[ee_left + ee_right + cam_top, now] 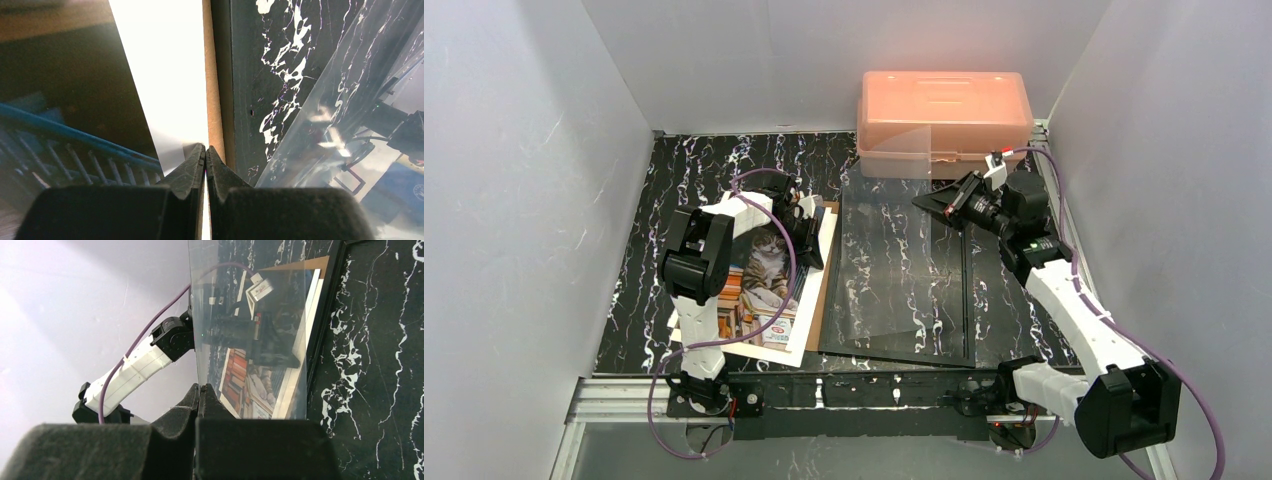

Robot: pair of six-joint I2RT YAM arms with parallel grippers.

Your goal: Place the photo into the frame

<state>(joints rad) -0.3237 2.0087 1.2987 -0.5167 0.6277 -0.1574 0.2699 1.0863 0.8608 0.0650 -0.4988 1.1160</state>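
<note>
— Black right gripper pinches the clear glass sheet, tipped up off the thin black picture frame.
— And the left gripper?
— It nips the white-edged cat photo, lying on brown board beside the frame. Next, probably: slide the photo under the glass.

Top cam looked down on the whole bench from up behind its near edge, and both wrist cams sat right up close, each catching the photo.
</note>
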